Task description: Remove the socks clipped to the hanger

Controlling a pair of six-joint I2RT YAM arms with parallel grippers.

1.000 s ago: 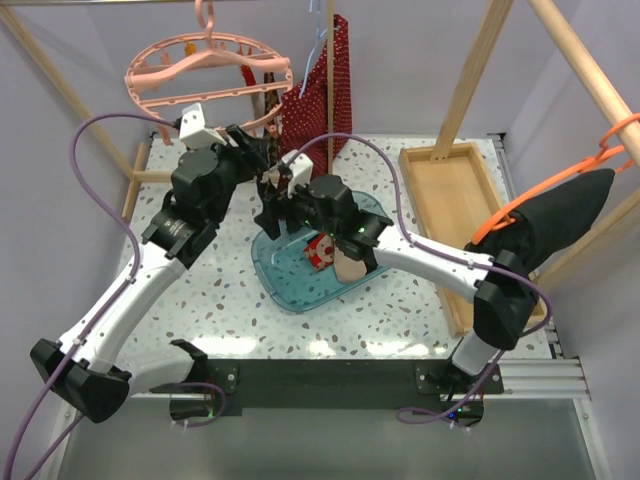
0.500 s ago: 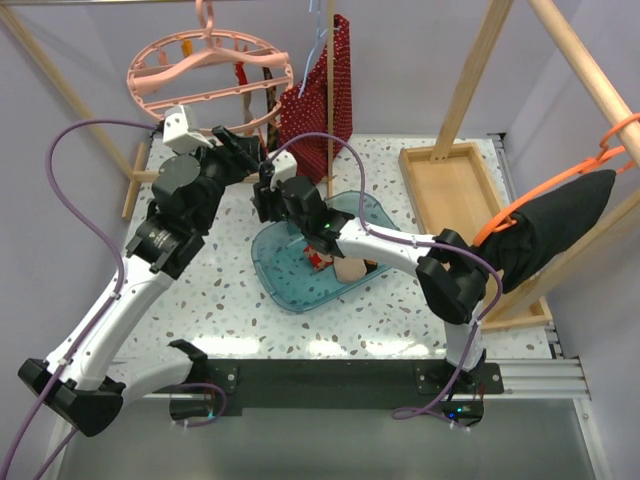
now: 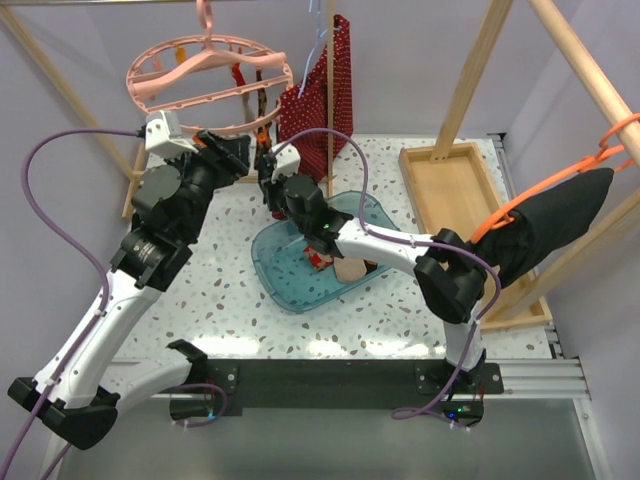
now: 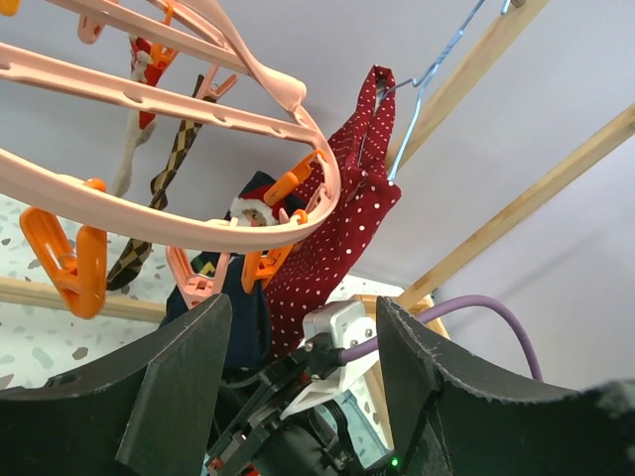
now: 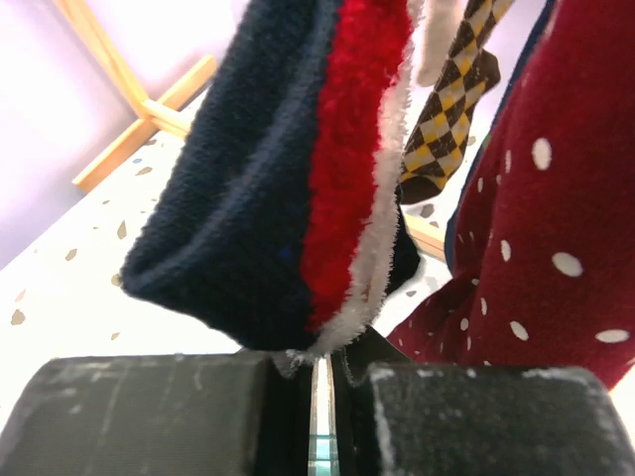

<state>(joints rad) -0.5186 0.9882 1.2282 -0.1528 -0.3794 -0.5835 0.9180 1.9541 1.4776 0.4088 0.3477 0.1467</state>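
My R gripper [image 5: 319, 372] fingers together on the fuzzy cuff of navy sock [image 5: 248, 198], which hangs fr pink ring hanger [image 4: 149, 96]. Prob soft, light, stretchy: hold thick cuff, tug down. L gripper [image 4: 303, 309] fingers apart below ring.

I checked all three views and found no text, label, brand, number or sign that I could read.
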